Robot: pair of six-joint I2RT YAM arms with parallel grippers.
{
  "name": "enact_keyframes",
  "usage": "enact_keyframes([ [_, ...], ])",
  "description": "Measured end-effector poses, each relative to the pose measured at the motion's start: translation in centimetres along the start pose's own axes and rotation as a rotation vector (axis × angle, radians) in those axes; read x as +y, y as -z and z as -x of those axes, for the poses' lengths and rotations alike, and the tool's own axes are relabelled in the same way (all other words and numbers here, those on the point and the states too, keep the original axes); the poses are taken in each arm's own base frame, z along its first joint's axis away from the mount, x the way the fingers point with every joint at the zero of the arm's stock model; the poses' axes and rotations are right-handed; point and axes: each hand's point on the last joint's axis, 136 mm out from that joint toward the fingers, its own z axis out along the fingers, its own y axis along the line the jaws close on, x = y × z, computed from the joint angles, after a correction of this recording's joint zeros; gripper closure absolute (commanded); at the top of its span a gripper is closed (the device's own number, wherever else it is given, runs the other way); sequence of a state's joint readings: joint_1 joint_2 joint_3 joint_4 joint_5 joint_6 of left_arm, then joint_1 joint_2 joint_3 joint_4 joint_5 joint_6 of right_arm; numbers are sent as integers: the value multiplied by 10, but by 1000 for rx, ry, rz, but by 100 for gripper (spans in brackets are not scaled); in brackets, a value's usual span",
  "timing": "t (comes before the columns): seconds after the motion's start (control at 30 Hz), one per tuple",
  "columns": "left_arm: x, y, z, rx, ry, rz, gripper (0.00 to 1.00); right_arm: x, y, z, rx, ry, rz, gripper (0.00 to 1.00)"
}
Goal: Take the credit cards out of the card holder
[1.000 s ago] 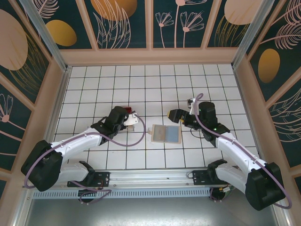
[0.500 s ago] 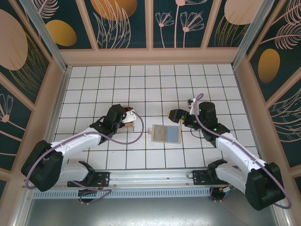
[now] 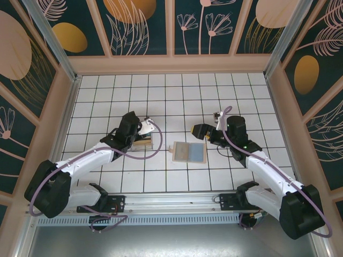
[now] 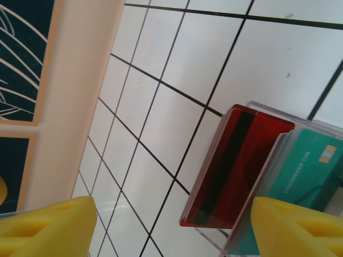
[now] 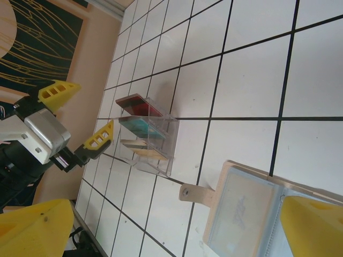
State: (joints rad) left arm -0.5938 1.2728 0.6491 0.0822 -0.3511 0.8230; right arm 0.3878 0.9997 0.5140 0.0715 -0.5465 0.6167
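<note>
The card holder (image 3: pixel 188 152) lay open and flat at table centre, long axis running 3 to 9 o'clock, at 7 o'clock from the right gripper (image 3: pixel 198 130), whose jaws were spread wide and empty. The credit cards (image 4: pixel 236 166) stood in a clear tray (image 5: pixel 161 160), just beyond the left gripper (image 5: pixel 80 114), its fingers parted and holding nothing.

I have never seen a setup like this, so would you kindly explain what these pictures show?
These are two robot arms bolted to a tiled table, each ending in a two-finger gripper. One picture looks down from above; the other two come from wrist cameras. On the table lie an open card holder and a clear tray holding a red card, a teal card and a tan card. The left gripper is open by the tray, the right gripper open near the card holder. Neither holds anything.
</note>
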Motion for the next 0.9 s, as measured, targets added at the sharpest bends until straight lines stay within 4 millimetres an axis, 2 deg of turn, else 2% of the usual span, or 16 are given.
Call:
enact_keyframes([
  [0.2,-2,-2,-1,1,-1,-4,23,-1,0,-1,-1,-2,1,1],
  [0.47,-6,-19,-11,51,-1,-5,27,-1,-1,0,-2,-3,0,1],
  [0.7,13,-26,-6,55,23,41,28,-6,-1,-4,0,-11,-2,1],
  [0.9,22,-30,0,53,30,66,23,-8,-2,-5,-1,-22,-2,1],
])
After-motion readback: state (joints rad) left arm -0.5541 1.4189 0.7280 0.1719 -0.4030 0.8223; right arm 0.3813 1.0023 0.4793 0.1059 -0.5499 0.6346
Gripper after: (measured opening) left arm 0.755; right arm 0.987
